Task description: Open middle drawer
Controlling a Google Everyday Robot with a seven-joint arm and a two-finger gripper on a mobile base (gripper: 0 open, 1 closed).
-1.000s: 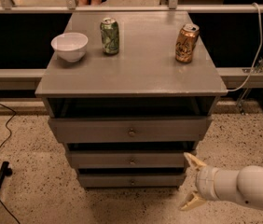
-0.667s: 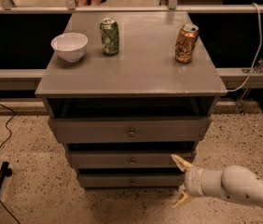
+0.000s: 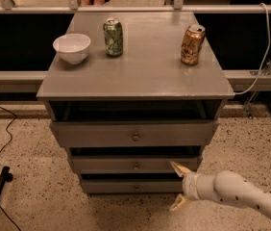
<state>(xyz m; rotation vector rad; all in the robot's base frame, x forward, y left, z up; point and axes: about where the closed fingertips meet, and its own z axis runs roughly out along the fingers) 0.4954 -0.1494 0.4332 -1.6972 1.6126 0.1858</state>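
your gripper [image 3: 177, 186] is at the bottom, right of the middle, wide open, holding nothing. the middle drawer [image 3: 121, 165], low in the middle, looks not pulled out yet.

the arm [image 3: 243, 195] is a smooth off-white tube, rounded and dotted with small dark specks. a pale collar [image 3: 191, 186] joins it to the hand [image 3: 179, 186], low right of centre, whose two tan pointed fingers [image 3: 179, 168] are spread apart.
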